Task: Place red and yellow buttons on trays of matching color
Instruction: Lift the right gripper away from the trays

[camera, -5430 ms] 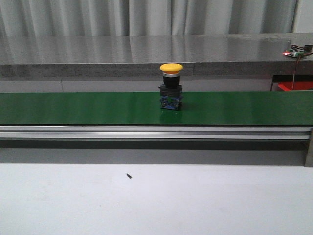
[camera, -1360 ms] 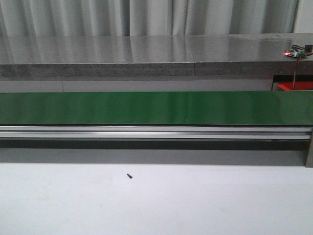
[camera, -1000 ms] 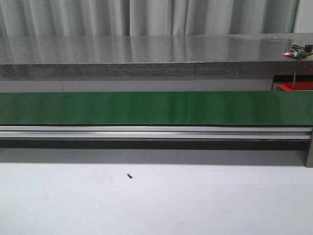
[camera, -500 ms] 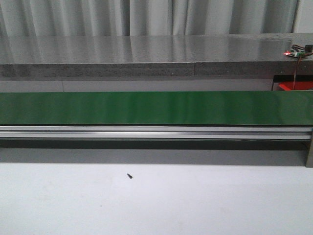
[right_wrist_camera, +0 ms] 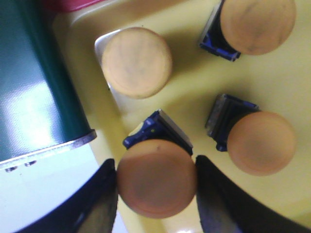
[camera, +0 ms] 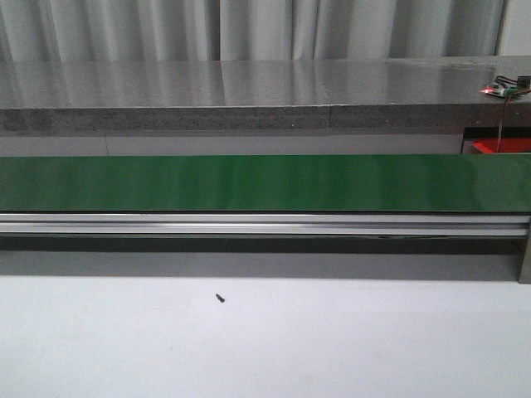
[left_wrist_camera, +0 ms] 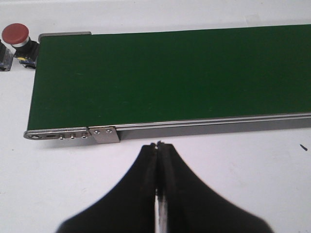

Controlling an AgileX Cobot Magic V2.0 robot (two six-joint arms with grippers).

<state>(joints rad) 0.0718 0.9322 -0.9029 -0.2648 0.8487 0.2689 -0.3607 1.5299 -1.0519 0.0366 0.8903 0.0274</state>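
Right claw (right_wrist_camera: 156, 191) spread around a yellow mushroom-capped push button (right_wrist_camera: 156, 183) over the glossy yellow plastic tray (right_wrist_camera: 194, 82), three more yellow buttons just beyond. Left claw (left_wrist_camera: 158, 145) pressed together above the white bench (left_wrist_camera: 243, 160), facing the green conveyor belt (left_wrist_camera: 170, 73); red mushroom-capped button (left_wrist_camera: 15, 35) beside its far end. No readable writing.

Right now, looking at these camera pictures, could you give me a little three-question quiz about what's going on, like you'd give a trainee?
1. True or false: in the front view a yellow button is standing on the green belt.
2. How many yellow-capped buttons show in the yellow tray in the right wrist view?
3. Multiple choice: the left gripper is (A) shut and holding nothing, (B) wide open, (C) shut on a red button.

Key:
1. False; the belt is bare there.
2. Four, one of them, the nearest yellow button, between the fingers of the right gripper.
3. A; the red button sits off the belt's end, away from the gripper.
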